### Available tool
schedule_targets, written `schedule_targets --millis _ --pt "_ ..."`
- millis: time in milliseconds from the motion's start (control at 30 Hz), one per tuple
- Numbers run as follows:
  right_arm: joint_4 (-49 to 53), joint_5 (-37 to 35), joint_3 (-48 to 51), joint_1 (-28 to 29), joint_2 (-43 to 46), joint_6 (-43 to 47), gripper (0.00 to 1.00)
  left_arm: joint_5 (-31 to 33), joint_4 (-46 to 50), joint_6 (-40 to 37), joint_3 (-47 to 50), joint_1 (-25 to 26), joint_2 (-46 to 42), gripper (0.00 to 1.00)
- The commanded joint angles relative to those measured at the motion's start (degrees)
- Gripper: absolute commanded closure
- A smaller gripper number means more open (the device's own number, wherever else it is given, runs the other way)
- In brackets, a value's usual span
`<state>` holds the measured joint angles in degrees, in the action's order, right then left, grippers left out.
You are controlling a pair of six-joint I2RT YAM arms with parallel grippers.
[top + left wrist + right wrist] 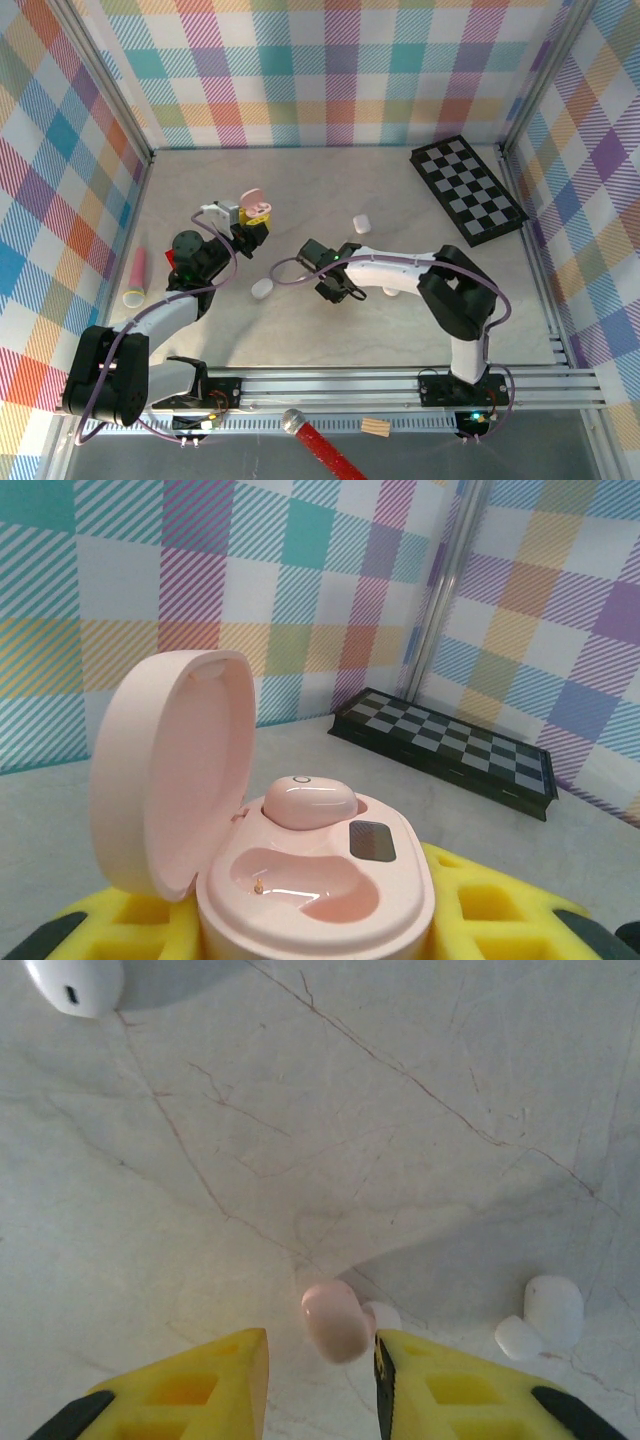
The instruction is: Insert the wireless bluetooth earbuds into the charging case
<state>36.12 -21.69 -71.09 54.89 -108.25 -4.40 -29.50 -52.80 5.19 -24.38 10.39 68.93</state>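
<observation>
Pink earbud (335, 1320): tiny, light, glossy, likely slippery; best pinched across its rounded body. Right pincer (320, 1365) parted astride it. Left pincer (255, 218) clamps open pink charging case (330, 900).

Glossy pink plastic case (405, 895), matt stone-look table (300, 1110), yellow moulded right end effector pads (190, 1395).
</observation>
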Motion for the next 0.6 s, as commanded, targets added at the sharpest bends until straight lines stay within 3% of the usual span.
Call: schedule_targets --millis 0,567 --pt "3.28 -3.21 -3.09 0.47 -1.66 1.62 0.67 -2.01 -1.26 1.13 -0.4 -0.59 -0.19 0.63" --pt "6.07 -4.85 -6.82 0.71 -6.19 0.95 0.77 -3.53 0.06 0.48 -0.11 -0.59 -0.75 0.63"
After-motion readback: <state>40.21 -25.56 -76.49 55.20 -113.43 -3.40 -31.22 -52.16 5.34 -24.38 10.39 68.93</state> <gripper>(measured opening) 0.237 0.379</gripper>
